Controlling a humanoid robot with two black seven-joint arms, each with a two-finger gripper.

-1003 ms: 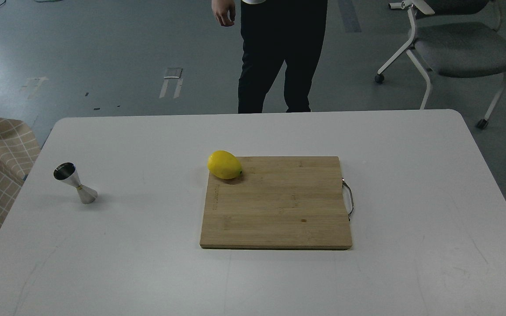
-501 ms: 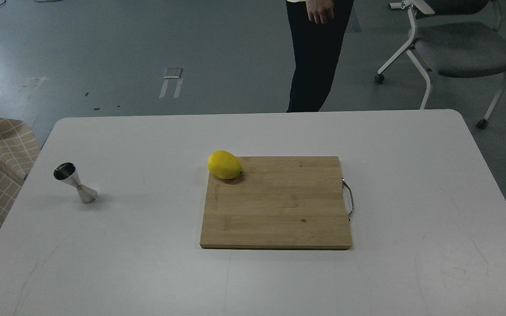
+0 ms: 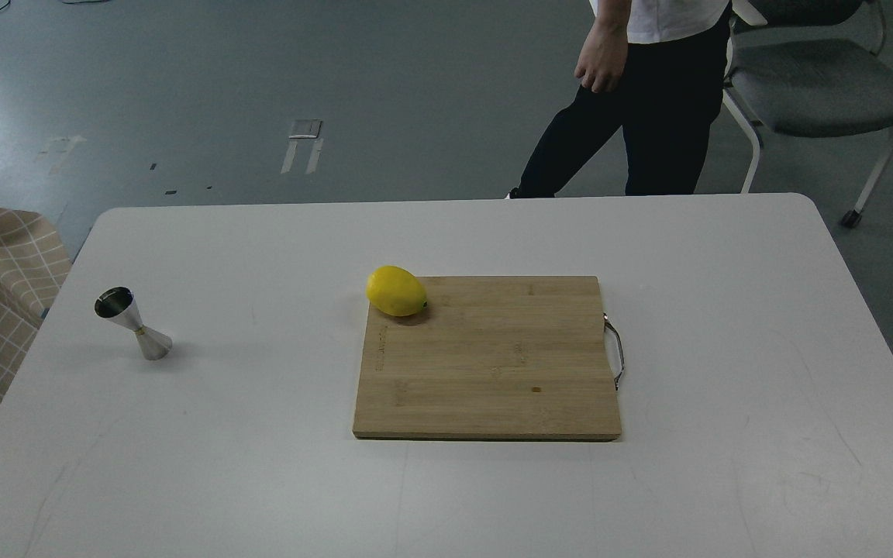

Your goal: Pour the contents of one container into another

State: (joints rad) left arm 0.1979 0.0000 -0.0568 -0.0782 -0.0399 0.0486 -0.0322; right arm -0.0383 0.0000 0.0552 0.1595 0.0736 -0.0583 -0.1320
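Standing upright, jigger [image 3: 133,323] occupies table's [image 3: 260,480] left side, no pincer visible.

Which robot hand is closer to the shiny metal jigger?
Neither can be judged: no robot arm or gripper shows in the head view. The jigger stands alone on the table's left side, so the left arm would likely have the shorter reach.

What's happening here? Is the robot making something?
Nothing is being handled right now. Neither robot arm is in view. A steel jigger stands on the left of the white table. A lemon sits at the far left corner of a cutting board in the middle. No glass shows anywhere, so pouring hasn't begun. A person is walking past behind the table, near a chair.
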